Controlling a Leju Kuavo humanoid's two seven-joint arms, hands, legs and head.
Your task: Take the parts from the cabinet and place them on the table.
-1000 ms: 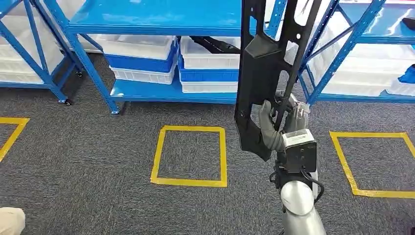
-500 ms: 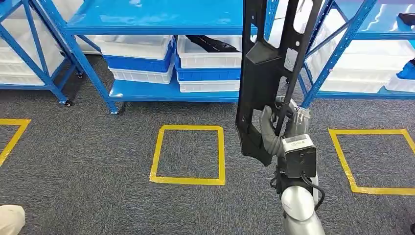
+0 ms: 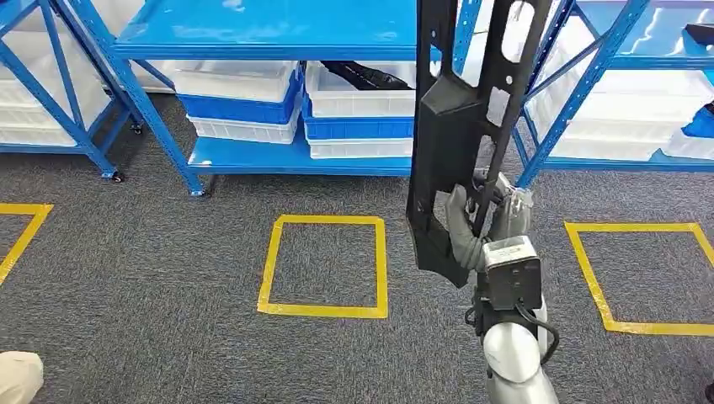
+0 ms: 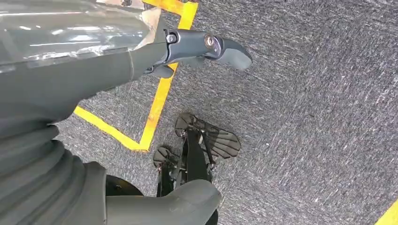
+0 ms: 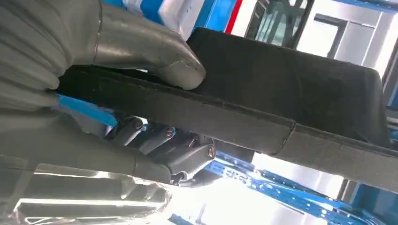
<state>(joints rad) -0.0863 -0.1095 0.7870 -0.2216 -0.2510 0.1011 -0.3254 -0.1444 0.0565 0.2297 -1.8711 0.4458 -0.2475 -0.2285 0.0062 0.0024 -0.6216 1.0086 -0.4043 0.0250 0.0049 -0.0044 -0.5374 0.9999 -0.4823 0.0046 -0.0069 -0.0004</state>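
Note:
A long black plastic part (image 3: 459,126) stands nearly upright in front of the blue shelving, its top running out of the head view. My right hand (image 3: 486,220) grips it near its lower end, fingers wrapped around one bar. In the right wrist view the thumb (image 5: 159,56) presses on the part (image 5: 291,93) and the darker fingers (image 5: 187,152) curl under it. My left hand (image 4: 70,70) hangs over the grey carpet, holding nothing, with thumb and fingers apart.
Blue racks (image 3: 269,34) stand ahead with white bins (image 3: 244,80) and blue bins (image 3: 354,128); another black part (image 3: 366,76) lies in one bin. Yellow tape squares (image 3: 324,265) (image 3: 648,278) mark the carpet. A pale object (image 3: 17,379) sits at the lower left.
The whole picture has shifted slightly, so the camera moved. My right hand keeps the same grip on the black part, sitting a little lower in the picture.

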